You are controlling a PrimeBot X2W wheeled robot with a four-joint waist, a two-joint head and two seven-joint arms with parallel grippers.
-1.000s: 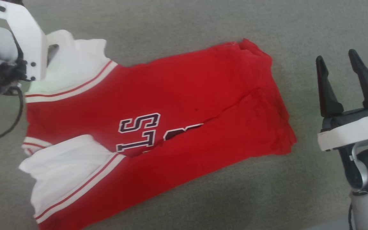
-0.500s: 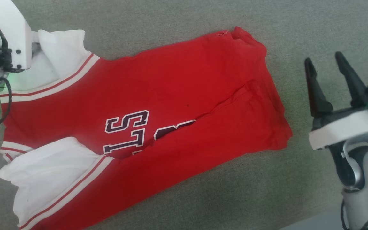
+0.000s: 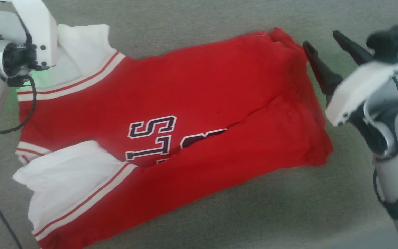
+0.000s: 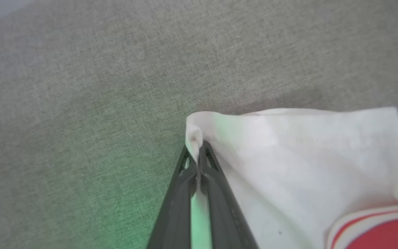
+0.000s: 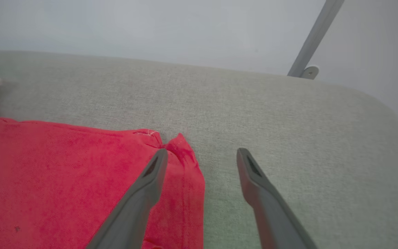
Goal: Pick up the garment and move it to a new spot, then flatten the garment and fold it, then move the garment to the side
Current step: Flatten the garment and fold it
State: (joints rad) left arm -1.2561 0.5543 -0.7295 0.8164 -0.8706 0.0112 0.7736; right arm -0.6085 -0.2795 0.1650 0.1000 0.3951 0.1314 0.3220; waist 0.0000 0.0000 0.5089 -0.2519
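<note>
garment lettering partly under a fold, lower corner cut off, right end effector blurred

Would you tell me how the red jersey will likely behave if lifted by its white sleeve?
Probably floppy: the garment lies creased, and its sleeve bunches where the left tool pinches it. The cloth looks thin, so likely light, draping when lifted.

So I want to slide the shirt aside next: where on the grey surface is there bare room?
The widest bare grey surface lies on the robot's side of the garment; another strip runs beyond its far edge. Crowded: the white sleeve, pinched by the left tool, and the hem corner at the open right tool.
</note>
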